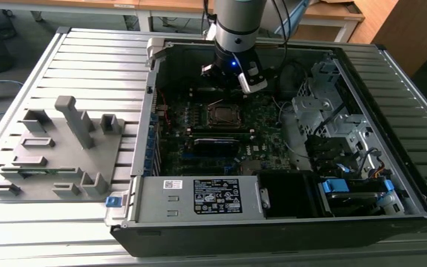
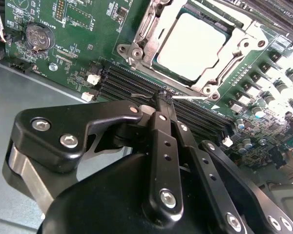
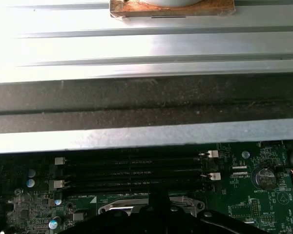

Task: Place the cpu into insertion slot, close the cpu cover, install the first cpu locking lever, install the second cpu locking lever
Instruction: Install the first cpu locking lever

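Observation:
The cpu [image 2: 195,41], a flat square with a grey metal top, lies in the insertion slot [image 1: 223,114] on the green board. The cpu cover [image 2: 149,29], a silver frame, lies down around it. My gripper [image 2: 161,99] is shut, its black fingers meeting in a point just beside the socket, over the memory slots [image 2: 132,80]. A thin silver locking lever [image 2: 190,97] runs along the socket's edge right at the tips; I cannot tell whether it is pinched. In the exterior view the gripper [image 1: 227,78] hangs inside the case just behind the socket.
The labelled grey power supply box [image 1: 198,194] fills the case's front left. Drive cages and cables [image 1: 332,117] stand at the exterior view's right. A grey fixture plate [image 1: 58,150] lies outside the case at the left. A coin battery [image 2: 37,36] and the case wall [image 3: 146,97] are close by.

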### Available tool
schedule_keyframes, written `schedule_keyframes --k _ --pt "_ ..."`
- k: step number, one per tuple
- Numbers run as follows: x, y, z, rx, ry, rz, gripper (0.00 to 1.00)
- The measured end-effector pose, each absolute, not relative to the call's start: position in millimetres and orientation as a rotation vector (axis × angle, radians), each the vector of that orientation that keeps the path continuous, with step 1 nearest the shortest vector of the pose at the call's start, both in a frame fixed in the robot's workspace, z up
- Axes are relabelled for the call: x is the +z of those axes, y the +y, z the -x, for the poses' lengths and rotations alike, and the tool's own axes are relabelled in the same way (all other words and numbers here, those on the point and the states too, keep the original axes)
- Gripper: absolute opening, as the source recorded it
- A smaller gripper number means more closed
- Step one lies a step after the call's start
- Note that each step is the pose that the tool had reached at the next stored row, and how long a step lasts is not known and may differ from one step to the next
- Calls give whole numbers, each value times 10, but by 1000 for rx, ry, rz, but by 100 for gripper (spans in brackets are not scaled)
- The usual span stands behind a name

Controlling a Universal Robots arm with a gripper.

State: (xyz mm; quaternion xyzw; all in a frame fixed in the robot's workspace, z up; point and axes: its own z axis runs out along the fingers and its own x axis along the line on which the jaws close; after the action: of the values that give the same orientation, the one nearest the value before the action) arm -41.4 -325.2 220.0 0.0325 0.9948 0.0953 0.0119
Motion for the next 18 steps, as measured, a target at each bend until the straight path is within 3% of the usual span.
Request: schedule_keyframes --k 18 --pt "2132 -3216 409 260 3074 -326 11"
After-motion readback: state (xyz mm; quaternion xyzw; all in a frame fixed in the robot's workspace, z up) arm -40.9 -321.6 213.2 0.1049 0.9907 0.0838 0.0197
